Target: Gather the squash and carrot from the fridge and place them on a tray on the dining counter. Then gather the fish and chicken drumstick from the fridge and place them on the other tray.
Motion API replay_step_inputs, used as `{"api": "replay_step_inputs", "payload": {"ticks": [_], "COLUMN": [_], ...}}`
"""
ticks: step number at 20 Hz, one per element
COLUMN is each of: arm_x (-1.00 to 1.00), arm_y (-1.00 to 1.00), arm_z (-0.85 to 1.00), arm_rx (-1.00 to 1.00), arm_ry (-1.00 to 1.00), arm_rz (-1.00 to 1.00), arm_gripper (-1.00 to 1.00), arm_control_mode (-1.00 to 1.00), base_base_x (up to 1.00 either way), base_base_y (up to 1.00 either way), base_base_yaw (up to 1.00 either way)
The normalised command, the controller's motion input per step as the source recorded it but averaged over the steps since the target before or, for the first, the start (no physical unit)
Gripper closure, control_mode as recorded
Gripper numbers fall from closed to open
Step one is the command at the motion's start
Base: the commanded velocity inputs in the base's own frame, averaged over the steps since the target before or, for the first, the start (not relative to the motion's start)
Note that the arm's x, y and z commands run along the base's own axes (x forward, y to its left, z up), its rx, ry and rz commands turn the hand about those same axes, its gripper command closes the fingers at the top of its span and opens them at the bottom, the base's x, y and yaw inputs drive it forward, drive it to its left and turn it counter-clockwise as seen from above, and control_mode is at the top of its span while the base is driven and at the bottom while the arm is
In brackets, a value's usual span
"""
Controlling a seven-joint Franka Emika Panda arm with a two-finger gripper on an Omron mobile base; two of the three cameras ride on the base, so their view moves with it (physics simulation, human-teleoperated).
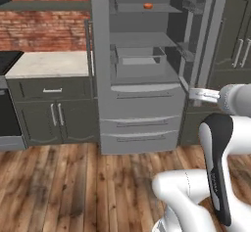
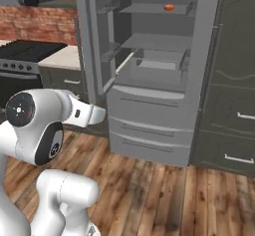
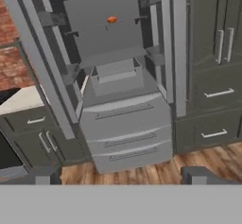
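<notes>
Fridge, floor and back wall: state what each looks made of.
Fridge: apparently brushed grey metal, with a flat matte sheen and bar handles on its drawers. Floor: wood planks, going by the visible grain and seams. Back wall: red brick, with mortar lines showing.

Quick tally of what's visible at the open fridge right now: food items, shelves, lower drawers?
Orange food item on the top shelf: 1
Shelves in the fridge: 2
Lower drawers: 3
Total: 6
</notes>
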Motion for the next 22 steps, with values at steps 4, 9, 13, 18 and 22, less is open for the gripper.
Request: {"api": "replay_step_inputs", "payload": {"ticks": [4, 9, 13, 18, 22], "arm_x": [0.00, 0.00, 0.00, 0.00, 0.00], "arm_y": [0.00, 0.00, 0.00, 0.00, 0.00], "arm_z": [0.00, 0.00, 0.00, 0.00, 0.00], "arm_rx": [0.00, 0.00, 0.00, 0.00, 0.00], "arm_ry": [0.00, 0.00, 0.00, 0.00, 0.00], "arm_rz": [0.00, 0.00, 0.00, 0.00, 0.00], "arm_gripper": [-1.00, -1.00, -1.00, -1.00, -1.00], "arm_control_mode": [1.00, 1.00, 1.00, 1.00, 1.00], "base_base_x": [1.00, 1.00, 1.00, 1.00, 1.00], "base_base_y": [-0.06, -0.02, -0.04, -0.05, -0.20], "base_base_yaw": [0.00, 0.00, 0.00, 0.00, 0.00]}}
